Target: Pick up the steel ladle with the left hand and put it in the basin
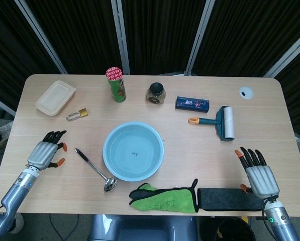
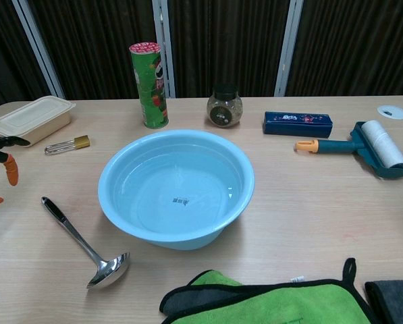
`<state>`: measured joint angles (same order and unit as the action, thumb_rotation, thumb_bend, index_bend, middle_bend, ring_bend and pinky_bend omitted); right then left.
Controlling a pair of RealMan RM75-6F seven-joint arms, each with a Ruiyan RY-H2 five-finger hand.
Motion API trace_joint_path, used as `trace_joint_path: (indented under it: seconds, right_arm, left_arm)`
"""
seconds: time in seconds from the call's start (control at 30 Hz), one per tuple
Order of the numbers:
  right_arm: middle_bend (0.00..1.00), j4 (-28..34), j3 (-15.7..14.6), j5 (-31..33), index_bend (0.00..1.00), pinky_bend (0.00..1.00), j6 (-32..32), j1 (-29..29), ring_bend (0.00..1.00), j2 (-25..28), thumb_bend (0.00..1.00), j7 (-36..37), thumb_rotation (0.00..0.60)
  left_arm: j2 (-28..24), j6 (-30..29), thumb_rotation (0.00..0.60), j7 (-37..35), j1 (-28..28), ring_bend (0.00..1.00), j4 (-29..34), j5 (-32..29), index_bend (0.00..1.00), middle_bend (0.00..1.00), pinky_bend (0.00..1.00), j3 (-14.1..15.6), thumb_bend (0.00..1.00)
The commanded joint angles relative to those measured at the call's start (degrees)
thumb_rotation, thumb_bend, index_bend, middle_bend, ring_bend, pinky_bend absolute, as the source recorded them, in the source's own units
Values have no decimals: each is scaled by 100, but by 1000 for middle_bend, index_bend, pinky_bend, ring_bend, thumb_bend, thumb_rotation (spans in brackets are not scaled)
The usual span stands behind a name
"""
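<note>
The steel ladle (image 1: 94,168) (image 2: 79,240) lies flat on the table left of the basin, black handle end toward the far left and its bowl toward the front. The light blue basin (image 1: 111,139) (image 2: 120,169) stands at the table's middle with water in it. My left hand (image 1: 44,152) (image 2: 1,162) hovers open a little left of the ladle's handle tip, its fingers spread and pointing away from me; only its fingertips show at the chest view's left edge. My right hand (image 1: 258,175) stays open near the front right edge, holding nothing.
At the back stand a beige lidded box (image 1: 55,97), a padlock (image 1: 77,114), a green chips can (image 1: 116,85), a jar (image 1: 156,93) and a blue case (image 1: 192,104). A lint roller (image 1: 221,122) lies right of the basin. A green mitt (image 1: 165,198) and dark cloth (image 1: 227,199) lie in front.
</note>
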<state>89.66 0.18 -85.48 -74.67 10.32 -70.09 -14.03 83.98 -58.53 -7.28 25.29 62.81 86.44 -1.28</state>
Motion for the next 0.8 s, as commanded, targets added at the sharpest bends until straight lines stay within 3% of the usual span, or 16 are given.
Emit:
trace_joint_path:
  seconds: [0.03,0.8]
  right_arm:
    - [0,14,-15,-33,0,0,-21,-6,0,34,0,46,600]
    - [0,20,35,-26,0,0,-110,-37,0,213,0,388,600]
  left_arm:
    - [240,158,600,-59,184,0,-170,78,429,0,0,23,307]
    - [966,685,600,186,679,0,-409,99,458,0,0,200,306]
